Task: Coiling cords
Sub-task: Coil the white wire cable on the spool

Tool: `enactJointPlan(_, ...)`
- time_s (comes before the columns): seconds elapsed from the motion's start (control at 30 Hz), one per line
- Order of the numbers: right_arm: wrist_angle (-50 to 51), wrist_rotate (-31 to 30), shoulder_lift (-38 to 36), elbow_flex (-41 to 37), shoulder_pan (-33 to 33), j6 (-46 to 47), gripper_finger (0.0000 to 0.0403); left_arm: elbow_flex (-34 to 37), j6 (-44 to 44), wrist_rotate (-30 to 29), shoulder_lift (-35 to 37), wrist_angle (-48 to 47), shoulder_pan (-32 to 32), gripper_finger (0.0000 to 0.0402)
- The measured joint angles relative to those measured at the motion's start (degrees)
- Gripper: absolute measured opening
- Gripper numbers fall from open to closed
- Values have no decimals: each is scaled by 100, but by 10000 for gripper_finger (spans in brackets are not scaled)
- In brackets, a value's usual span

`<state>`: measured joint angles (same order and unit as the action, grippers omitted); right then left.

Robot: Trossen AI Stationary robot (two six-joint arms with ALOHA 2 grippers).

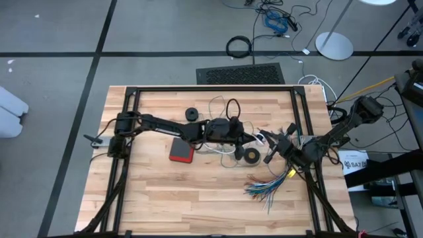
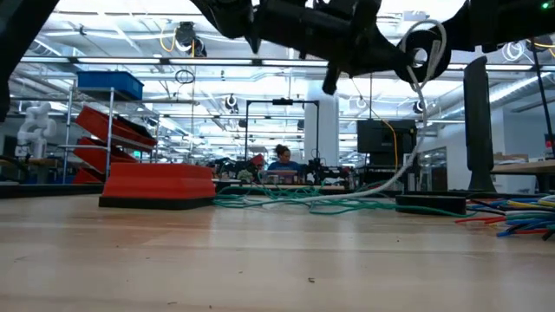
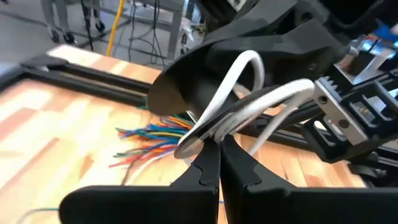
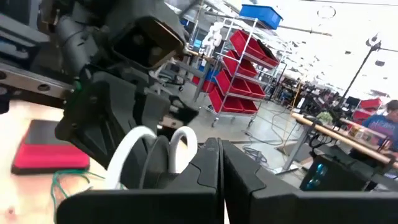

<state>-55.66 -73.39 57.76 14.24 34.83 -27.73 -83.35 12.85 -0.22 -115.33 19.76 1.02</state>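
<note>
Coiling barely begun: left hand [image 3: 219, 146] clenching white cord [image 3: 239, 93] loops mid-frame above the worktop [image 1: 198, 198], right hand [image 4: 221, 163] pinched shut alongside, green cord [image 2: 347, 206] sprawling loose at center, awaiting winding.

Little readable text; white label [image 1: 357, 160] at right edge printed, beginning "SA".

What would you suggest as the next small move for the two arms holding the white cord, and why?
Probably bring the left end effector round to lay another loop: it is shut on the looped white cord, lifted off the table, close by the shut right end effector, while the teal-green cord lies uncoiled.
</note>
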Motion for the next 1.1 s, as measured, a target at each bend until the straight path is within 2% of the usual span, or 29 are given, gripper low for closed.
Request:
enactJointPlan(0.23,-606,465,10,-7,-37,-105,0,-1,-442,-554,99,-71,-305,0)
enactJointPlan(0.4,-1018,507,4,-7,-73,-19,0,-4,-983,-1127,99,-44,-535,0)
enactJointPlan(0.63,-1281,544,2,-7,-282,350,0,-7,-1441,-1486,107,-80,-720,0)
enactJointPlan(0.97,-1468,1507,-2,-8,-637,911,0,-7,-2202,-2008,107,-230,-975,0)
enactJointPlan(1.1,-1275,1701,-2,-9,-638,1260,0,-7,-2279,-2091,108,-208,-1006,0)
